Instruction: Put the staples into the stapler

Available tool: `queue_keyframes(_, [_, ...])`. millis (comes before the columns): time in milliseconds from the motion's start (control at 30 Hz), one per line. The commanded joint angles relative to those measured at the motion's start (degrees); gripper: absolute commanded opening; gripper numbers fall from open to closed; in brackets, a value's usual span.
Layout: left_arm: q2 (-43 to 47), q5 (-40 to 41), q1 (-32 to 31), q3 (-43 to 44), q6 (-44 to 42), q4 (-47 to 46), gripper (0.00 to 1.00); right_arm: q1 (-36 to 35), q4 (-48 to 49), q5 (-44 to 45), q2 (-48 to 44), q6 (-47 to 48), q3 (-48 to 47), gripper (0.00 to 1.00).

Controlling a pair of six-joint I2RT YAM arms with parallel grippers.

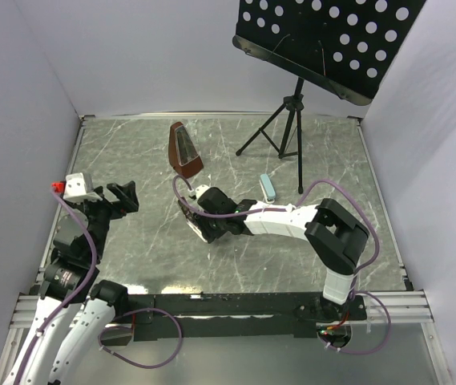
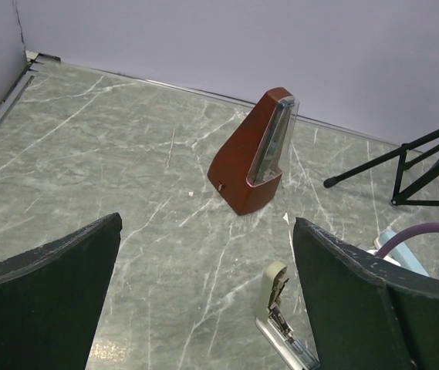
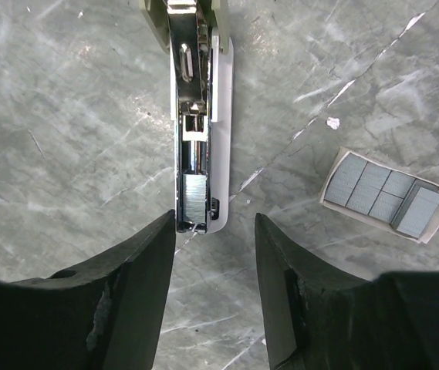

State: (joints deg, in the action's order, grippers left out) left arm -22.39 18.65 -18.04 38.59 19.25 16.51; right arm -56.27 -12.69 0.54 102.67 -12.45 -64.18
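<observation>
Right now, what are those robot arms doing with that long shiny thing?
They are filling a stapler. The right gripper hovers with its jaws apart, holding nothing, just over the near end of the opened stapler. A short strip of staples lies in the stapler's metal channel at that end. A small open box with more strips lies beside it. The left gripper hangs wide open off to the side and holds nothing.
</observation>
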Motion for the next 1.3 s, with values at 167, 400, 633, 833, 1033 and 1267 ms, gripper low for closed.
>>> queue_keyframes(167, [-1.51, -0.55, 0.03, -0.36, 0.09, -2.80, 0.97, -0.42, 1.70, 1.12, 1.21, 2.16, -1.12, 0.52])
queue_keyframes(400, [-2.30, -0.73, 0.20, -0.36, 0.00, -2.80, 0.97, 1.16, 2.23, 3.07, 0.78, 3.48, -0.51, 0.51])
queue_keyframes(633, [-2.74, -0.81, 0.20, -0.36, 0.00, -2.80, 0.97, 3.62, 6.44, 0.26, -0.89, 5.76, 2.66, 0.50])
queue_keyframes(833, [-3.27, -0.99, 0.46, -0.36, 0.00, -2.89, 0.97, 4.85, 9.08, -4.66, -1.69, 9.10, 4.06, 0.49])
queue_keyframes(1033, [-3.80, -1.60, 0.73, -0.44, -0.17, -2.98, 0.97, 4.85, 12.42, -8.00, -2.21, 11.65, 6.35, 0.49])
queue_keyframes(1267, [-5.20, -2.22, 1.08, -0.36, -0.26, -3.24, 0.97, 4.85, 18.39, -9.15, -2.92, 14.82, 9.86, 0.48])
